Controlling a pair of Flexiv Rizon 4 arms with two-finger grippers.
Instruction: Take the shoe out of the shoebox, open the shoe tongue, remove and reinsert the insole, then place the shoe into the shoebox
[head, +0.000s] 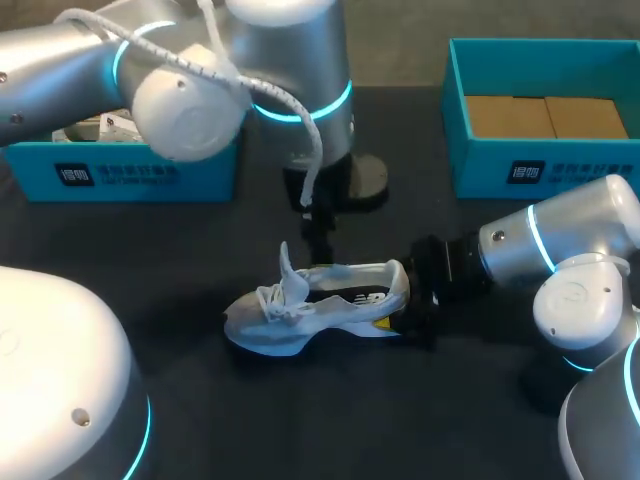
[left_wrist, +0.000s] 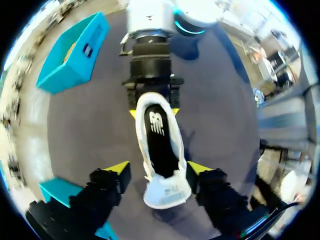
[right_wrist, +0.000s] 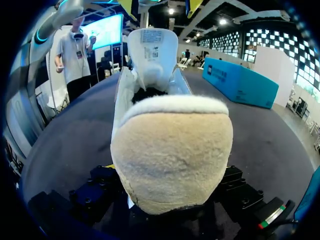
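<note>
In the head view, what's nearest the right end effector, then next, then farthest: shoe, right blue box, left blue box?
1. Shoe: its heel is at the right end effector.
2. Right blue box: behind it, on the right side.
3. Left blue box: far across, on the left side.

Dark matte table (head: 400, 420) under even indoor light

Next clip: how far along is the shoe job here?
Done: the shoe lies on the table, outside the teal boxes, tongue raised. In hand: the right claw grips its heel; the left claw hovers open above the opening. The black insole sits inside; whether it has already been out I cannot tell. Left: at least returning the shoe to its box.
</note>
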